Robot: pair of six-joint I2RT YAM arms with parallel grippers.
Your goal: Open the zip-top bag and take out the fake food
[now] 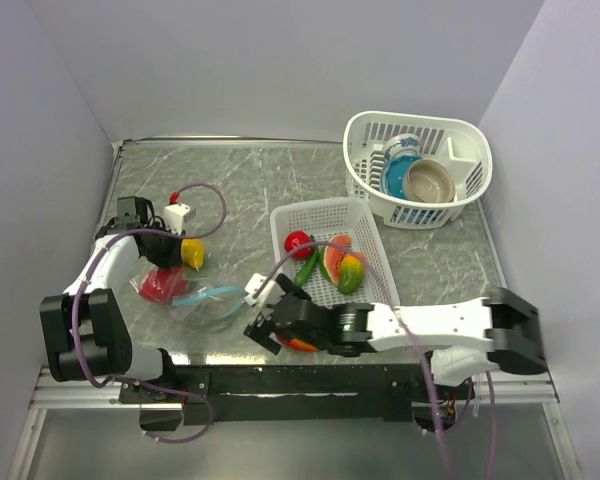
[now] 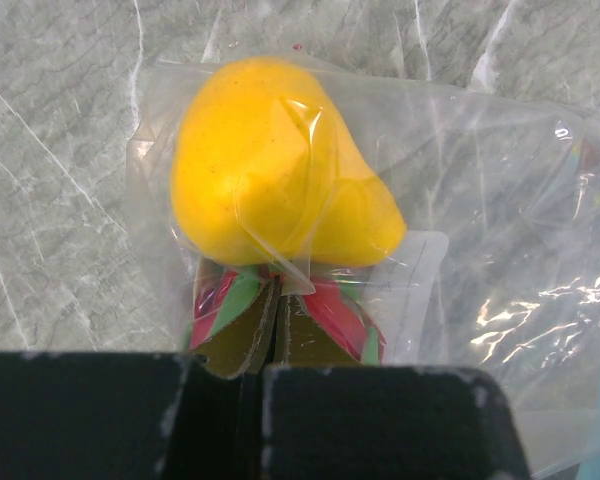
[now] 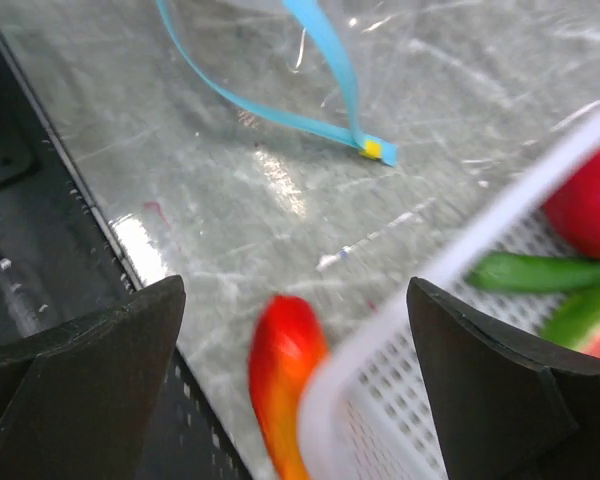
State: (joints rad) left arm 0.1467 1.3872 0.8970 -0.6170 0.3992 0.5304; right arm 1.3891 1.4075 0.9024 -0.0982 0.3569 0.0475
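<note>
Left tool is pinching the bag's closed end beside the yellow fruit, bag lying crosswise, zip mouth opening toward the nearer, wide-open, empty right tool.

The tool hangs low over the grey marbled surface, its two dark fingers spread wide with nothing between the pads. Below the gap lies a blurred red-orange piece, just beside the corner rim of a white basket. Inside the basket are a red fruit, a green pod and a green-and-pink piece. At the top lies the clear bag, its blue zip strip ending in a yellow tab.
</note>
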